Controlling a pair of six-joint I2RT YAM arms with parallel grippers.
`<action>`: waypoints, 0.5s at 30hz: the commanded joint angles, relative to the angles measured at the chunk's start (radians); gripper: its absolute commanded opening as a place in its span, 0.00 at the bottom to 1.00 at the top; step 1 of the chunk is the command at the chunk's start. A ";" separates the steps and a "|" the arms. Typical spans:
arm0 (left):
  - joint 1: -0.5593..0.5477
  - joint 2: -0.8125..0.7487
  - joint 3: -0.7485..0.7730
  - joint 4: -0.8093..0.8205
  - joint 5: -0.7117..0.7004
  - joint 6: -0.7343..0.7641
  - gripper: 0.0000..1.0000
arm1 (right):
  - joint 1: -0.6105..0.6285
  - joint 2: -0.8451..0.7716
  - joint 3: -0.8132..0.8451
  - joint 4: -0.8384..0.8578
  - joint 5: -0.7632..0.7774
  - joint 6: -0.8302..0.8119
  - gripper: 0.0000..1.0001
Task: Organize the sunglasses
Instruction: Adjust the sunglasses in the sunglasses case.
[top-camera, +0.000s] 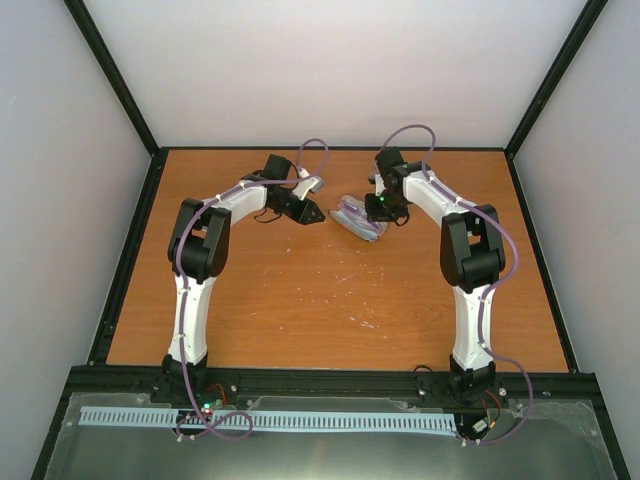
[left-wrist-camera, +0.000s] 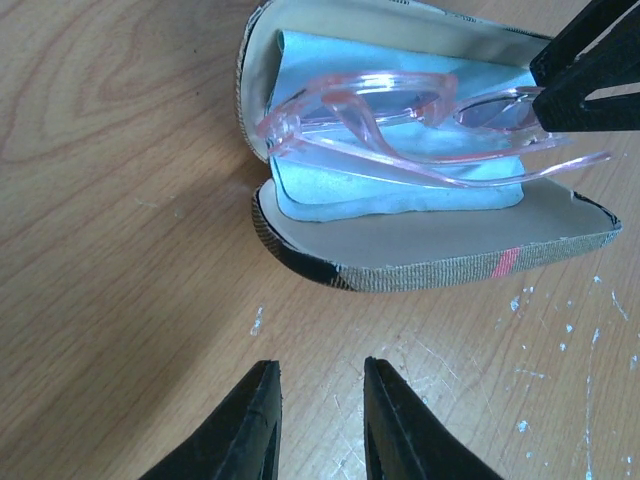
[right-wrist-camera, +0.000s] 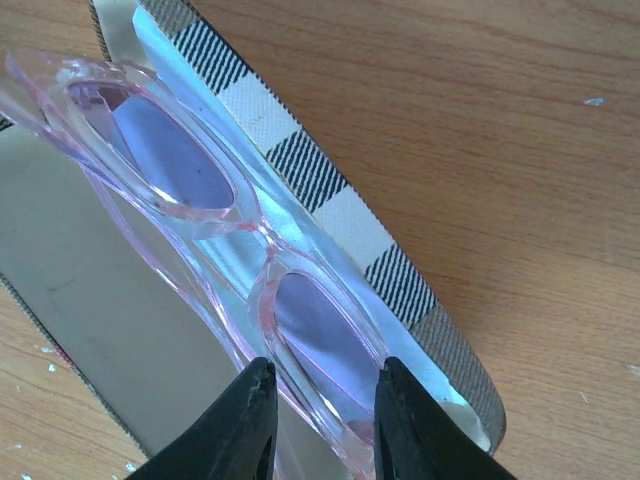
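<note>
Stowing looks nearly done — the sunglasses (left-wrist-camera: 345, 105) lie on the cloth (left-wrist-camera: 330, 190) in the open case (left-wrist-camera: 420, 262), right gripper (right-wrist-camera: 325, 378) pinching one lens, left gripper (left-wrist-camera: 320, 372) slightly open and empty — next: release, withdraw, shut the case.

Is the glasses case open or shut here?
Open: in the left wrist view the case has its two halves spread apart, with the blue cloth and the sunglasses visible inside.

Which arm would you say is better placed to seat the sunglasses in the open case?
Right, probably: right gripper holds the sunglasses at the case; left gripper is open, short of it.
</note>
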 joint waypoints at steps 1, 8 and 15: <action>-0.004 -0.047 -0.003 0.020 0.016 -0.010 0.25 | 0.005 -0.057 0.027 0.001 -0.017 -0.003 0.29; -0.005 -0.048 -0.006 0.023 0.017 -0.009 0.25 | 0.006 -0.093 0.020 0.003 -0.056 0.002 0.30; -0.005 -0.054 -0.018 0.025 0.017 -0.005 0.24 | -0.002 -0.167 0.020 0.024 -0.030 0.025 0.25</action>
